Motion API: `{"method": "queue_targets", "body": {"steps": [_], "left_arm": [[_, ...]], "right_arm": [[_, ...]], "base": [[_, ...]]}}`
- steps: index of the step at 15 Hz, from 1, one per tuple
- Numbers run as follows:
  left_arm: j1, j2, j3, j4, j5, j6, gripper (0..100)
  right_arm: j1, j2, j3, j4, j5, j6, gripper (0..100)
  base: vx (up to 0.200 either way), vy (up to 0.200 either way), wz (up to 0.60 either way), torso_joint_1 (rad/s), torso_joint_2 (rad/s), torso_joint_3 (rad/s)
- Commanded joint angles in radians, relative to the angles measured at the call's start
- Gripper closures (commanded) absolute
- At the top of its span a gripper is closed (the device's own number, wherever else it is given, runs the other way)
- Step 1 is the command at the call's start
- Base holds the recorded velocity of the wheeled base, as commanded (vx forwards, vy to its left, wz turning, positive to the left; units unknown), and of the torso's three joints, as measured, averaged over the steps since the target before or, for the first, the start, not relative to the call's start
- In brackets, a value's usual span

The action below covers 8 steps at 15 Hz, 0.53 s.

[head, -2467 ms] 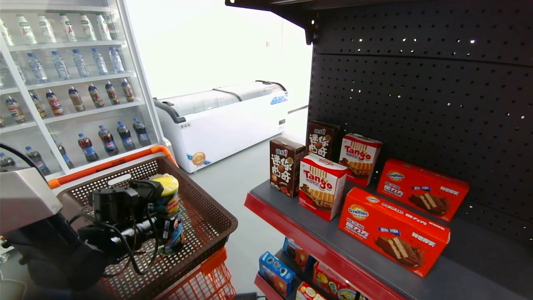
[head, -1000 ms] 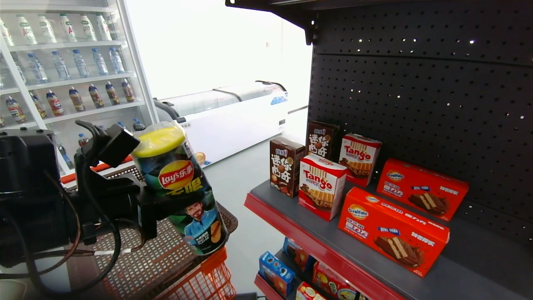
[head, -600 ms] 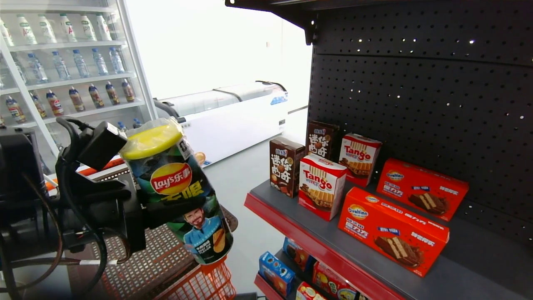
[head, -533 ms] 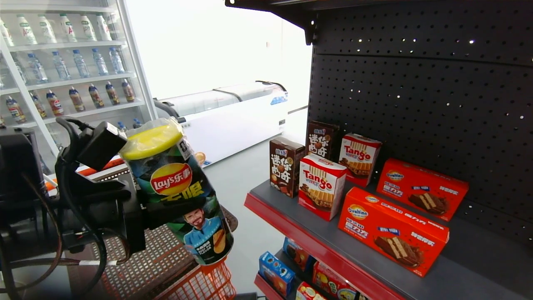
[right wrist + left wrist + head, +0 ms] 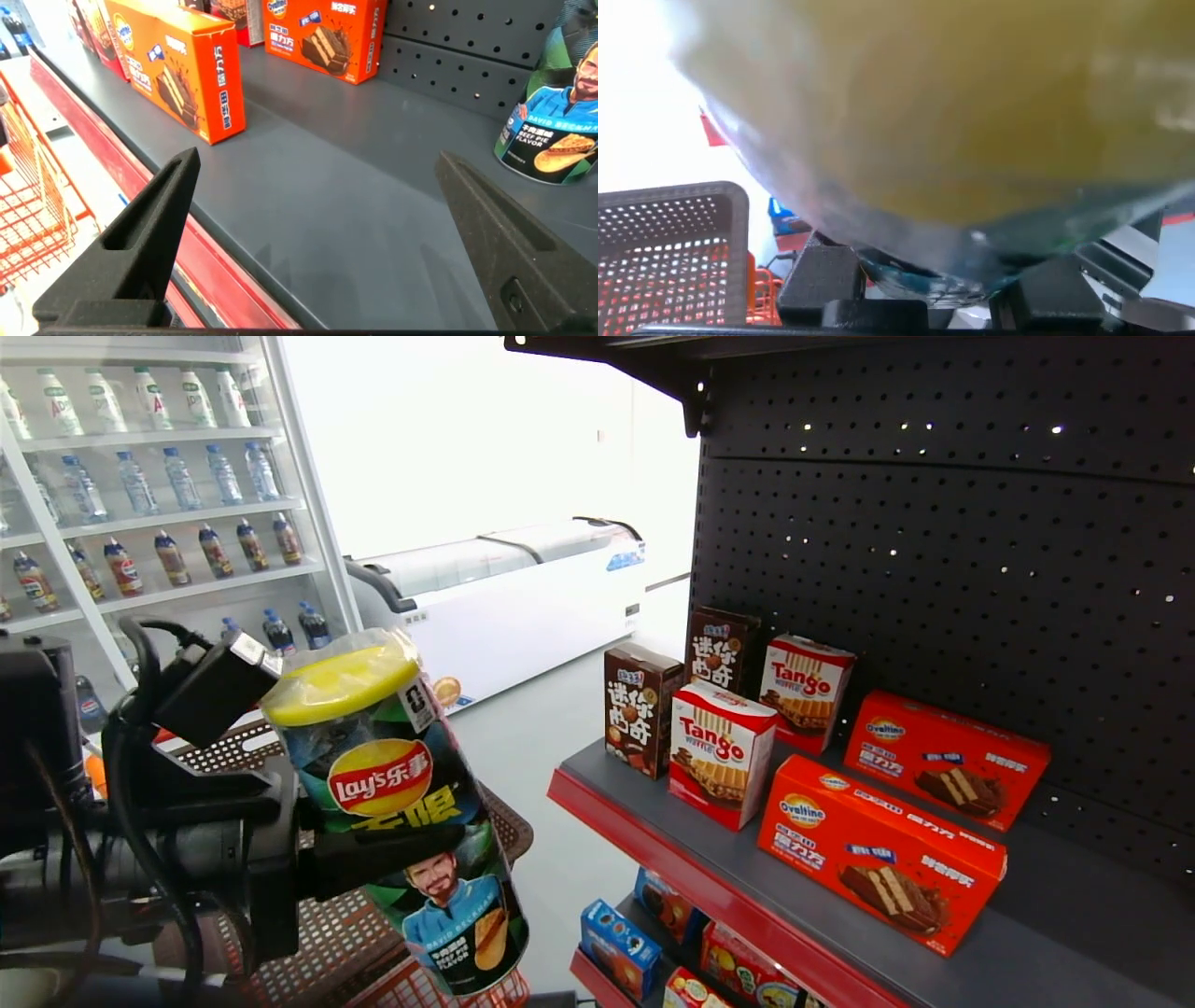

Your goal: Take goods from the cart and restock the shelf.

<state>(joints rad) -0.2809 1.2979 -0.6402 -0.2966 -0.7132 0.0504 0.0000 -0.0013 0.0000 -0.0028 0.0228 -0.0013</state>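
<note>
Pinching with the left pincer (image 5: pixel 378 840) across the middle of a chips can (image 5: pixel 392 765): glossy printed cylinder, yellow-lidded under crinkled clear film. Held up near the cart's perforated brown basket (image 5: pixel 512 829), long axis near upright, lid end up and tipped to the left. Well apart from the grey shelf (image 5: pixel 616 775). Spread wide above that shelf: right pincer (image 5: pixel 318 168), matte black and wedge-shaped, near orange cartons (image 5: pixel 182 70).

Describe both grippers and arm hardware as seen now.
Left gripper: matte black, boxy body, flat bar fingers, a small black box module on top, black cables looping around it. Right gripper: two matte black wedge-shaped fingers with a grainy surface.
</note>
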Motion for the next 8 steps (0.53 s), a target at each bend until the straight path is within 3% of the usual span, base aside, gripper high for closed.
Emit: {"method": "queue_targets", "body": {"steps": [1,5,8], "left_arm": [[-0.049,-0.051,-0.004,0.022,-0.002,0.0,100],[-0.118,-0.114,-0.012,0.125,-0.002,0.002,100],[-0.133,-0.117,-0.013,0.126,-0.002,0.002,100]], "right_arm": [[0.0,0.001,0.0,0.0,0.0,0.0,0],[0.0,0.001,0.0,0.0,0.0,0.0,0],[0.0,0.001,0.0,0.0,0.0,0.0,0]], "base": [[0.0,0.0,0.0,0.0,0.0,0.0],[0.0,0.0,0.0,0.0,0.0,0.0],[0.0,0.0,0.0,0.0,0.0,0.0]]}}
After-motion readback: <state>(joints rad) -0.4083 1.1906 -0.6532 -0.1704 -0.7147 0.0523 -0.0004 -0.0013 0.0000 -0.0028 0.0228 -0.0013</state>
